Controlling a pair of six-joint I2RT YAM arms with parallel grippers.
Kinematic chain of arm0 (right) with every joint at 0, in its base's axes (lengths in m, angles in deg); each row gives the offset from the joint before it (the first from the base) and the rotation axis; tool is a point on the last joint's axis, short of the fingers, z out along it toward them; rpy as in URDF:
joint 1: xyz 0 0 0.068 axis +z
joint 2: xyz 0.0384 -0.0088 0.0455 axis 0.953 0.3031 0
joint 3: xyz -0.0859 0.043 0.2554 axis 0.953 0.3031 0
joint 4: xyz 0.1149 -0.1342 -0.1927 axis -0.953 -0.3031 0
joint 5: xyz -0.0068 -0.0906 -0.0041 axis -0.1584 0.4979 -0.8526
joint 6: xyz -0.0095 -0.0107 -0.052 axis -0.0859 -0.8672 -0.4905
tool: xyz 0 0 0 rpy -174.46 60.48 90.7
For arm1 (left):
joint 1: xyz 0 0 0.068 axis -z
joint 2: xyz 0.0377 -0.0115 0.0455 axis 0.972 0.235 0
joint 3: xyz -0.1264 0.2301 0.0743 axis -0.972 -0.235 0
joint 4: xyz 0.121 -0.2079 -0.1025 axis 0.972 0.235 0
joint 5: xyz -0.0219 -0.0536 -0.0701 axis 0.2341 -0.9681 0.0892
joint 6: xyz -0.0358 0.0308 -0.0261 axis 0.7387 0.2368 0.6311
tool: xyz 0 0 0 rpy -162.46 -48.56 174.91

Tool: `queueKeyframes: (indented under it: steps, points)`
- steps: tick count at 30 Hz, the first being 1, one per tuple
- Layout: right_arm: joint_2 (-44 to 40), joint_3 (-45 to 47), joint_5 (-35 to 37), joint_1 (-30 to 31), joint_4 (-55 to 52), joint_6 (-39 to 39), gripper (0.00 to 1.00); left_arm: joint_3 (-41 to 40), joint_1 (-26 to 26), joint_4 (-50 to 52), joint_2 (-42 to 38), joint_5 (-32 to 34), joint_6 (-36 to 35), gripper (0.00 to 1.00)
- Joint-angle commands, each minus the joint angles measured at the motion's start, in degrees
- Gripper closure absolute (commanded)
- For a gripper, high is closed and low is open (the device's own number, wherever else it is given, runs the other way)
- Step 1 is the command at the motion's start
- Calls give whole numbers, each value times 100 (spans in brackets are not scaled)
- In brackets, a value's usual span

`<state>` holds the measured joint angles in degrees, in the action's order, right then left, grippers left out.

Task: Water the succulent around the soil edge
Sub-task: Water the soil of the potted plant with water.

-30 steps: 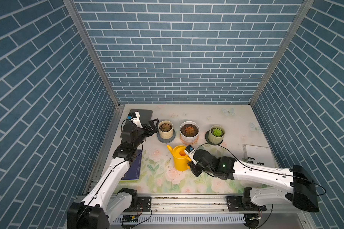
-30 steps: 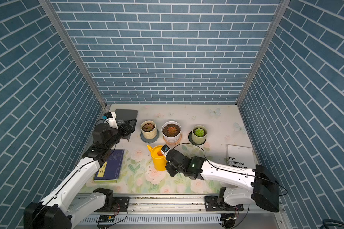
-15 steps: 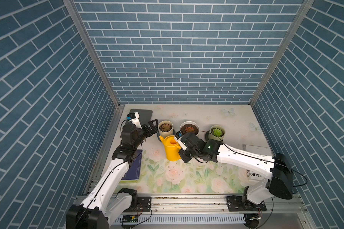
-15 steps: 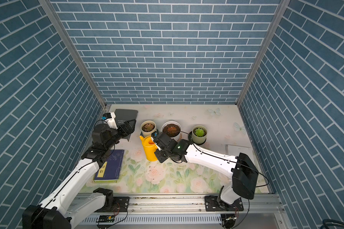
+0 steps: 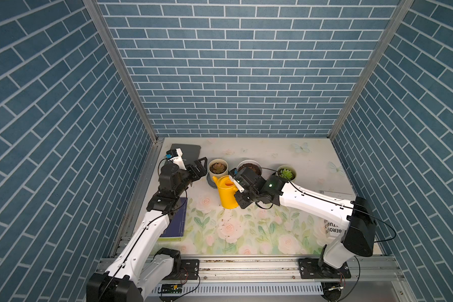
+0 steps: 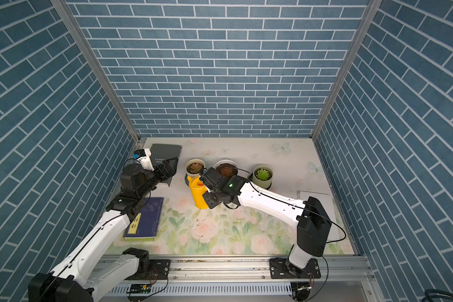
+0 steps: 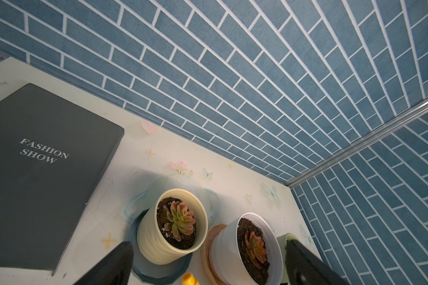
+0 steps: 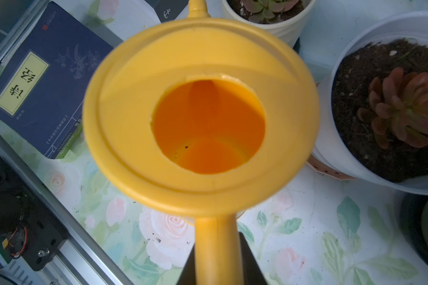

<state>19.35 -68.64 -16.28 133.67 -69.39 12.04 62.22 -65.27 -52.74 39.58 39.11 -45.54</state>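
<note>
The succulent [image 7: 179, 220] plus 2 other pots [image 7: 247, 249], 1 yellow watering can [image 5: 226, 194] pinched in the right hand [image 8: 218, 269], left hand [image 7: 208, 271] wide open, empty. Grey book [image 7: 40, 167] says "FASHION SHOW".

Blue brick-pattern walls [image 5: 246, 78] on three sides, grey metal posts [image 5: 120, 73] at back corners. Pale tabletop [image 5: 285, 154], rose and butterfly print. Aluminium rail [image 5: 246, 266] along front edge. Light even
</note>
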Motion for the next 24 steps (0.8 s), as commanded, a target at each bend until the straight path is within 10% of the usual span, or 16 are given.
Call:
queueKeyframes:
  steps: [1, 24]
  points:
    - [90, -272, 129, -34, -104, 226, 100, 93, 29, 57, -85, 59, -92, 0]
    - [169, -312, 553, -41, -424, 430, 100, 56, 29, 4, -91, 6, -65, 0]
